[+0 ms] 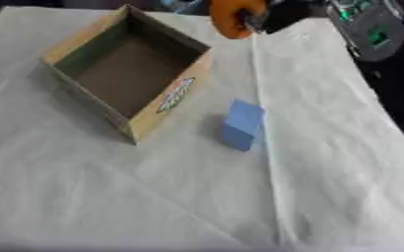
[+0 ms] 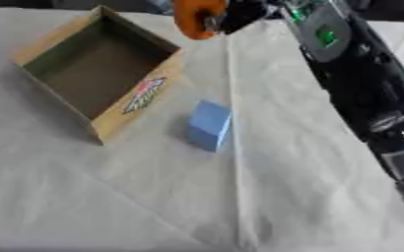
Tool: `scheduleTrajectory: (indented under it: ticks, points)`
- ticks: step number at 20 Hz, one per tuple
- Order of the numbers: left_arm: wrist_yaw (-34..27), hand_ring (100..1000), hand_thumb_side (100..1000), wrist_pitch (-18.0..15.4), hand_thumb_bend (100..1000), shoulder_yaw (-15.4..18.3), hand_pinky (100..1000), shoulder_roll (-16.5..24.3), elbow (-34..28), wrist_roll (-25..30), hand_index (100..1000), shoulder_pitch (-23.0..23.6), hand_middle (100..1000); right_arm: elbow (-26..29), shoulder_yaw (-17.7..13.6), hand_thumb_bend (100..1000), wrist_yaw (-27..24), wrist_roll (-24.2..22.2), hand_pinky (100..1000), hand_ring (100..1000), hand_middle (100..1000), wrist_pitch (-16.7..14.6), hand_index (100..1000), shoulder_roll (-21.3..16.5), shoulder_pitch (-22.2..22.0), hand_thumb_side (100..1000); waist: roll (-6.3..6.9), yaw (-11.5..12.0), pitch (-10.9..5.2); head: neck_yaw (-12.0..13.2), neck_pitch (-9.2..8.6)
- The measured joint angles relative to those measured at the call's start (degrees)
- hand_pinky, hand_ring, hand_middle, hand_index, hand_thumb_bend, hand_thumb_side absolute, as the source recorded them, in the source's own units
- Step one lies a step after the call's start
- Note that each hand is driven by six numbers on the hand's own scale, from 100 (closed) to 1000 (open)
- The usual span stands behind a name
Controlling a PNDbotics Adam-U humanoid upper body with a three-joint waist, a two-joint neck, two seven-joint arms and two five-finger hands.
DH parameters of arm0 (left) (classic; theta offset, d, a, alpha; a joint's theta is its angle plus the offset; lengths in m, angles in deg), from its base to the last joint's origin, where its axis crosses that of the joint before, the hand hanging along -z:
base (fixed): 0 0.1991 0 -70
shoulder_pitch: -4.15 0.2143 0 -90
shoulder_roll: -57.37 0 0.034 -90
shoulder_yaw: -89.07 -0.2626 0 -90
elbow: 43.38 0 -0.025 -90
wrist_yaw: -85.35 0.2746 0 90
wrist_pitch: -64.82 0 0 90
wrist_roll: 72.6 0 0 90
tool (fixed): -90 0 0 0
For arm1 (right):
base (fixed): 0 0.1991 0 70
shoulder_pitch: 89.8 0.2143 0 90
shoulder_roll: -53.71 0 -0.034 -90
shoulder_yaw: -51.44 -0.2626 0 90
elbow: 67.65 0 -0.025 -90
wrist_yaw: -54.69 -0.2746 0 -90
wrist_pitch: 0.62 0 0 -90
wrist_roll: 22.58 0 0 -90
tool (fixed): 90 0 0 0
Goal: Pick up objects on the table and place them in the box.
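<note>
An open cardboard box (image 1: 176, 95) sits on the white cloth at the upper left, and nothing shows inside it. A blue block (image 1: 243, 124) stands on the cloth just right of the box's near corner. My right hand (image 1: 270, 17) is raised at the top centre, behind the box's far right corner, with its fingers curled round an orange rounded object (image 1: 231, 17). The right arm (image 2: 352, 74) runs down the right side of the view. My left hand shows in neither view.
A white cloth (image 1: 153, 197) covers the table, with a raised fold (image 1: 270, 162) running from the top centre down towards the front. The cloth runs on to the right edge of the view.
</note>
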Motion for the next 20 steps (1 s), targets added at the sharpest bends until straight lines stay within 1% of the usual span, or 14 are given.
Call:
scheduleTrajectory:
  ticks: [1,6,10,16,20]
  points:
    - [0.0,817,983,0.0,294,0.0,604,0.0,0.0,0.0,695,0.0,1000,-0.7,0.0,100,0.4,0.0,693,741,643,0.0,836,1.1,0.8,270,-0.02,0.1,0.0,-0.1,-0.01]
    - [-0.3,817,983,-0.1,294,-0.3,604,0.0,0.0,0.2,695,-0.1,1000,-4.7,0.3,100,3.2,0.4,695,741,643,-0.3,836,6.2,4.3,278,-0.06,0.5,0.0,-0.9,-0.03]
    - [-0.5,818,983,-0.2,294,-0.4,604,0.0,0.0,0.3,695,-0.2,1000,-8.3,0.4,100,5.9,1.1,697,742,643,-1.2,837,10.3,6.2,282,-0.03,0.9,0.09,-1.5,-0.05]
    - [-0.8,818,983,-0.3,293,-0.7,604,-0.3,0.0,0.6,695,-0.6,1000,-14.2,0.4,100,10.9,3.0,708,749,654,-3.0,833,15.8,7.6,279,0.03,1.6,0.43,-2.5,-0.52]
    - [-1.0,818,982,-0.4,292,-0.7,604,-0.5,0.0,0.9,695,-0.7,1000,-18.0,0.5,100,14.5,3.9,719,759,663,-4.9,829,18.4,7.9,269,0.03,1.8,0.44,-3.0,-0.64]
